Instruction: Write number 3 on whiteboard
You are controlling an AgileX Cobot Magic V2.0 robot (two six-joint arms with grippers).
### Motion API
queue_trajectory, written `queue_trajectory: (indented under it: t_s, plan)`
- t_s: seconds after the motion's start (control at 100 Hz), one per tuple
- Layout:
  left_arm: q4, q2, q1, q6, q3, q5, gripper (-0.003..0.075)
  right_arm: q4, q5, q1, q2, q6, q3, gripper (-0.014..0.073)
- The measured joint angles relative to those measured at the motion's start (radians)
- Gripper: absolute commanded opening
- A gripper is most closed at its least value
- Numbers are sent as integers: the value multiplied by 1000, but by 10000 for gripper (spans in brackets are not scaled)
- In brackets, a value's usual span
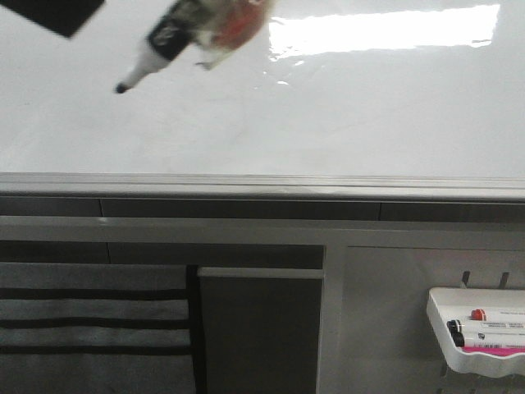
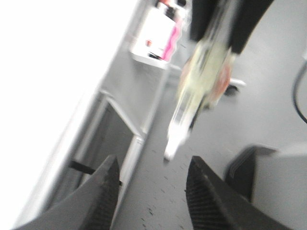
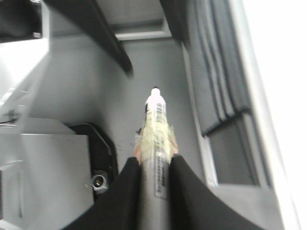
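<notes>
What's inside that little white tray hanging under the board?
The white tray holds three markers: one red-capped and two black-capped, above something pink. Its wall hides anything lower down.

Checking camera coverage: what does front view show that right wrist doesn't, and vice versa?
Front only: the whiteboard's full face, no number 3 visible on it, and the marker tray with spare markers at lower right. Right wrist only: the right gripper shut on the marker, and the left gripper open. Both: the marker, taped near its tip, uncapped, and the board.
</notes>
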Motion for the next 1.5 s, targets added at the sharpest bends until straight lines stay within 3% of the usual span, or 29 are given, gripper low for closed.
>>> queue_trajectory:
  t_s: [0.14,0.38,0.52,0.83,1.01,1.5]
  plan:
    - [0,-102,86,-35,13,-14,316,-157,-6,-13,-69,192,14,59]
    - [-2,-236,232,-142,194,-117,315,-194,-119,-212,-252,376,222,59]
    - [-58,-284,282,-188,301,-239,315,-185,-206,-299,-354,403,378,59]
    - [-108,-294,288,-196,345,-373,315,-89,-348,-306,-419,405,499,59]
    - [-113,-295,288,-196,345,-399,315,-32,-332,-307,-304,405,392,59]
    - [-114,-295,288,-196,345,-405,315,-20,6,-307,119,376,-126,59]
